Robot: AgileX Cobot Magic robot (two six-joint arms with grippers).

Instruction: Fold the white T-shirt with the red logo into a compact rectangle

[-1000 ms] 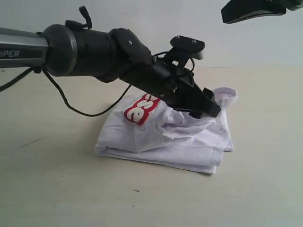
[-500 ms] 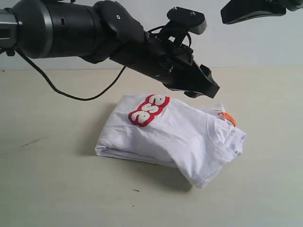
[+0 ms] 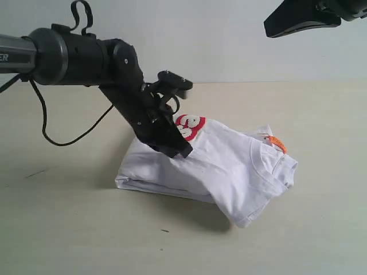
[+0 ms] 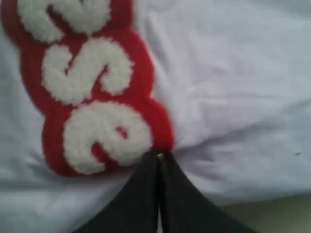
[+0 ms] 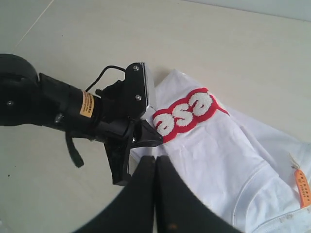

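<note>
The white T-shirt lies folded in a thick bundle in the middle of the table, its ribbed collar and orange tag at the right end. Part of the red logo shows on top. My left gripper is shut, and its tip presses on the shirt right at the end of the red logo; the fabric creases around the left gripper. My right gripper hangs high above the shirt's right side, shut and holding nothing. From up there the right gripper looks down on the shirt.
The beige table spreads all around the shirt. The left arm's black cable sags in midair left of the shirt. A pale wall stands behind the table.
The left gripper let the top layer drop flat, lifted, then swung left and down onto the shirt by the logo, closing on the way. The shirt's collar end now lies unrolled to the right.
</note>
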